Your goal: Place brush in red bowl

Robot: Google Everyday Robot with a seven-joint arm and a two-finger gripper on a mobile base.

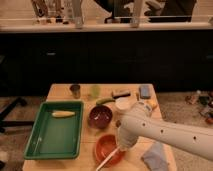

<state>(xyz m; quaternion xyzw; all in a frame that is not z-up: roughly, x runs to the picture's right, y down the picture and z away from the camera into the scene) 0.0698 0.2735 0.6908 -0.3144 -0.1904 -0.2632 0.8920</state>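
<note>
The red bowl (107, 148) sits near the table's front edge, right of the green tray. The brush (106, 159) is a slim whitish stick slanting from the gripper down-left across the bowl's front rim. My gripper (121, 146) is at the end of the white arm (165, 131), which comes in from the lower right. It hangs over the bowl's right side with the brush's upper end at its tip. The arm hides the bowl's right edge. The darker maroon bowl (100, 115) stands just behind the red one.
A green tray (45, 142) on the left holds a yellow corn cob (63, 114). At the back of the table stand a metal cup (75, 90), a green cup (95, 91), a dark block (120, 93), a blue sponge (144, 91) and a white bowl (123, 105). A bluish cloth (156, 156) lies front right.
</note>
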